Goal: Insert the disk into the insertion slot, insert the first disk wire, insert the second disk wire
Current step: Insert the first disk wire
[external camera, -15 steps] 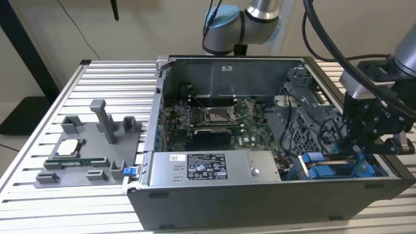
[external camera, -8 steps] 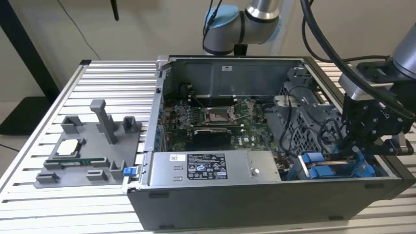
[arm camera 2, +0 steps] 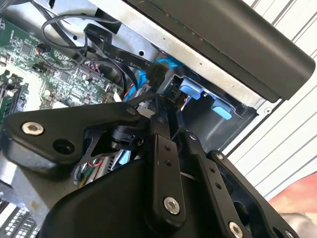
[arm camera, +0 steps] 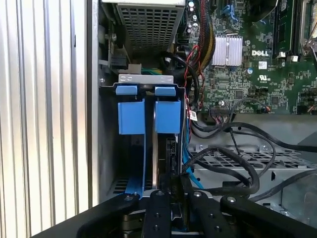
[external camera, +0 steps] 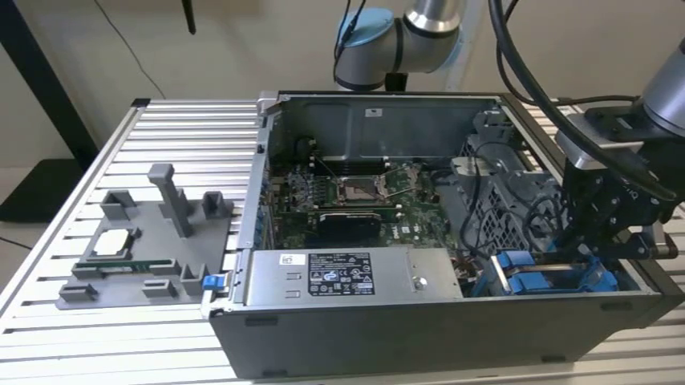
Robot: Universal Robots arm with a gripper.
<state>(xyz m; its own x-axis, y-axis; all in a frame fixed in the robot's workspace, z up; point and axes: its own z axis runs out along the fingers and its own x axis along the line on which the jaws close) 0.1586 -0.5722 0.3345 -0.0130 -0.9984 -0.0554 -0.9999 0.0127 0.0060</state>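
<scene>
In the first wrist view the disk stands on edge in its bright blue frame, down inside the insertion slot, a grey metal bay. A second blue-tabbed carrier sits right beside it. My gripper is directly over the disk's near edge, its fingers close together and pinched on that edge. The second wrist view shows the gripper reaching down into the bay past two blue tabs. In the exterior view the gripper hangs over the case's near right corner. Black cables and a blue cable lie loose beside the bay; which are the disk wires I cannot tell.
The silver labelled power-supply box lies along the case's front wall, next to the bay. The motherboard covers the case floor. At the exterior view's left a grey fixture with small parts rests on the slatted table.
</scene>
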